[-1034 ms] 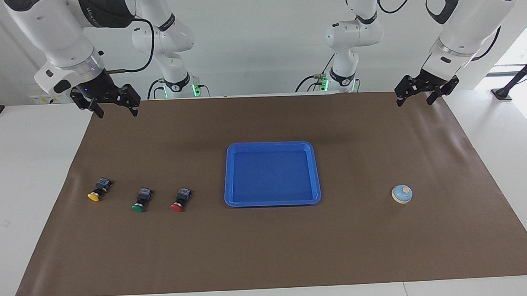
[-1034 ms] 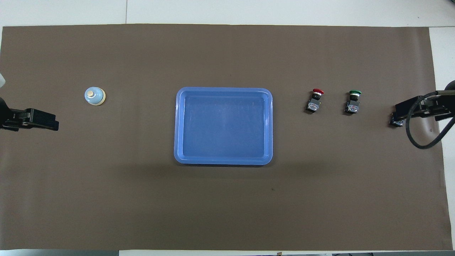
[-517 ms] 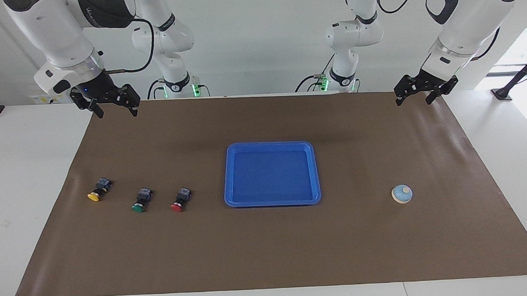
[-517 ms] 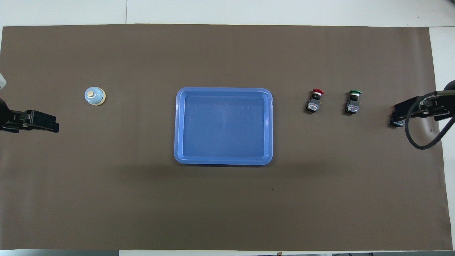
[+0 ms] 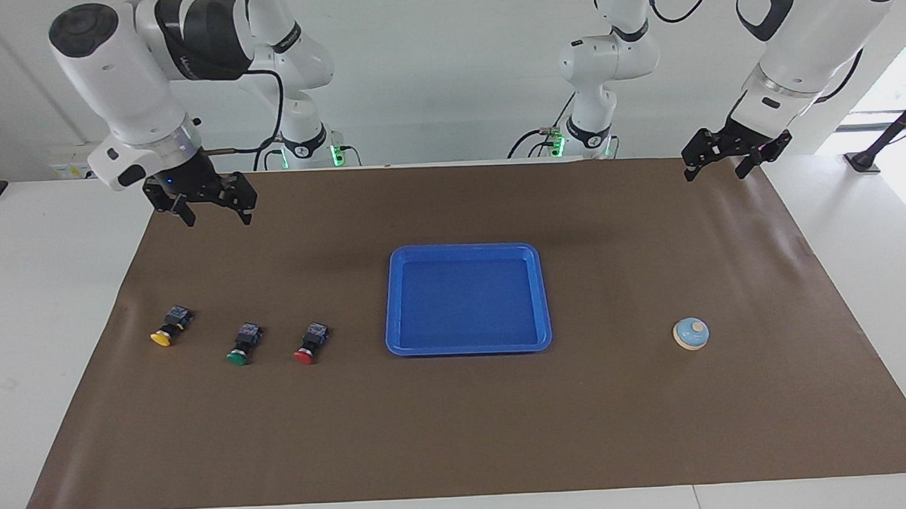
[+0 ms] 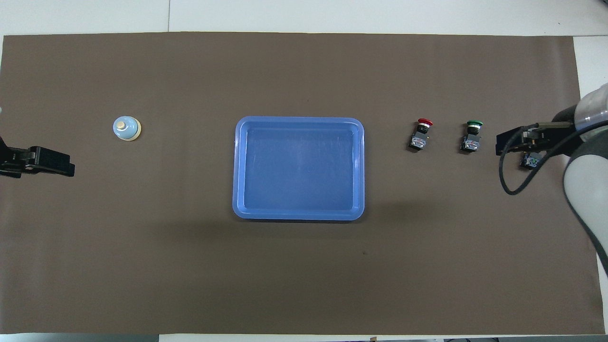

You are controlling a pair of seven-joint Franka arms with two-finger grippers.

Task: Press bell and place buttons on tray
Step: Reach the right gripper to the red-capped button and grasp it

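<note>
Three push-button switches, yellow (image 5: 168,327), green (image 5: 243,343) and red (image 5: 311,343), lying in a row on the brown paper-covered surface (image 5: 459,427) toward the right arm's end; judged light, rigid, smooth-capped, best pinched across the black body. Blue plastic tray (image 5: 394,302) at centre, empty. Domed bell (image 5: 691,333) toward the left arm's end: press knob from above. Right claw (image 5: 212,205) spread, raised above the surface. Left claw (image 5: 727,157) spread, waiting.

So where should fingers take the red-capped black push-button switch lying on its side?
Grip the red-capped black push-button switch across its boxy black body, coming straight down from above. It lies on its side, cap pointing away from the robots; the body's flat flanks suit the fingers better than the round cap.
</note>
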